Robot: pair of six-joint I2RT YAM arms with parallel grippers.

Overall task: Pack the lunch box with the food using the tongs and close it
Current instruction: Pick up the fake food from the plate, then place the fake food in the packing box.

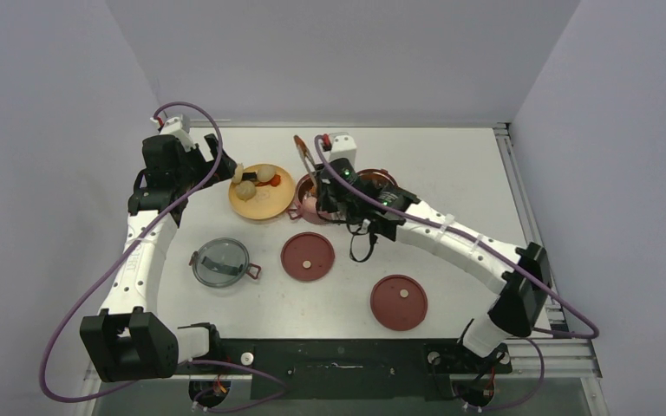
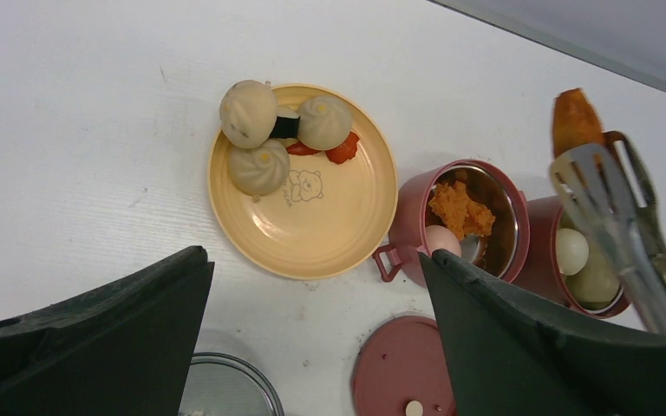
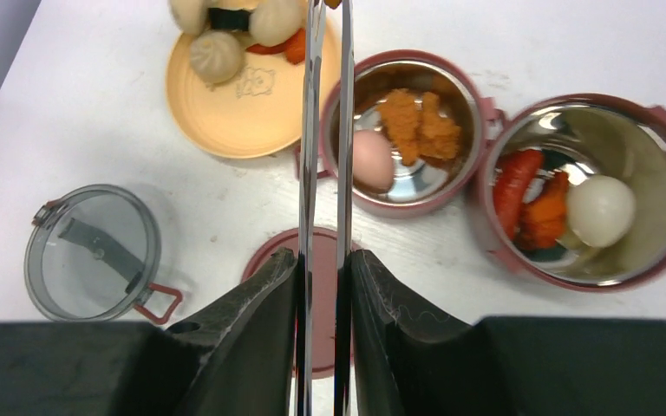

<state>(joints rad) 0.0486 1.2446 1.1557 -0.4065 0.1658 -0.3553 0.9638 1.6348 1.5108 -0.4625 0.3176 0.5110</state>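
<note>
The right end effector (image 3: 323,286) is narrowed on the handle end of the tongs (image 3: 310,156), pinching their two arms nearly together. In the left wrist view the tips of the tongs clamp an orange-brown piece of food (image 2: 575,120), held up in the air near two open maroon containers. These stand close side by side on the worktop (image 1: 451,165).

The first container (image 3: 416,206), just beside the yellow plate (image 2: 312,225), holds an orange crumbly lump and a pinkish egg-like piece. The second container (image 3: 572,276) holds red and orange pieces and a white egg (image 3: 601,211). Three pale dumplings (image 2: 248,113) and some red bits sit at one edge of the plate.

The left end effector (image 2: 312,347) is spread wide and holds nothing, hovering near the plate.

One disc lid (image 1: 308,256) lies flat in front of the containers, a second disc lid (image 1: 399,302) lies nearer the right arm, and the grey clear lid (image 1: 220,263) lies to the left of them.
</note>
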